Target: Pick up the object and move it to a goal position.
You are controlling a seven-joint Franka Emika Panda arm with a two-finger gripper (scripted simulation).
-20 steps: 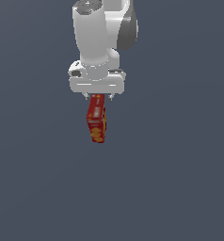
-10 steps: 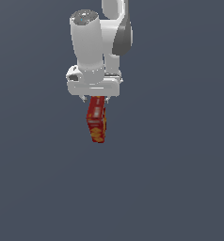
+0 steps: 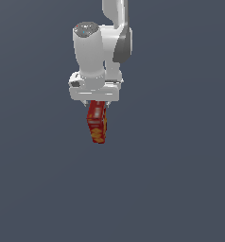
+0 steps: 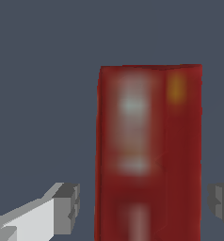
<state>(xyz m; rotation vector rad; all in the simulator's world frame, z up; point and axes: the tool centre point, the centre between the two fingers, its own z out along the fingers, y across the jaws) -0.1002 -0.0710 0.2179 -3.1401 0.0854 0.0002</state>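
Note:
The object, a tall, thin red box (image 3: 96, 124) with orange-yellow pictures, stands upright on the dark grey floor directly under my hand. In the wrist view the red box (image 4: 149, 150) fills the middle and looks blurred, with pale patches on its face. My gripper (image 3: 96, 105) is open and straddles the top of the box. In the wrist view my gripper (image 4: 142, 202) has one grey finger (image 4: 67, 203) on one side of the box and the other finger (image 4: 222, 202) on the other side. A small gap shows between each finger and the box.
The white arm (image 3: 102, 52) rises above the hand. A plain dark grey floor (image 3: 180, 189) surrounds the box; nothing else shows in either view.
My hand has come down over the box's top and its body has turned somewhat. The box has stayed in place.

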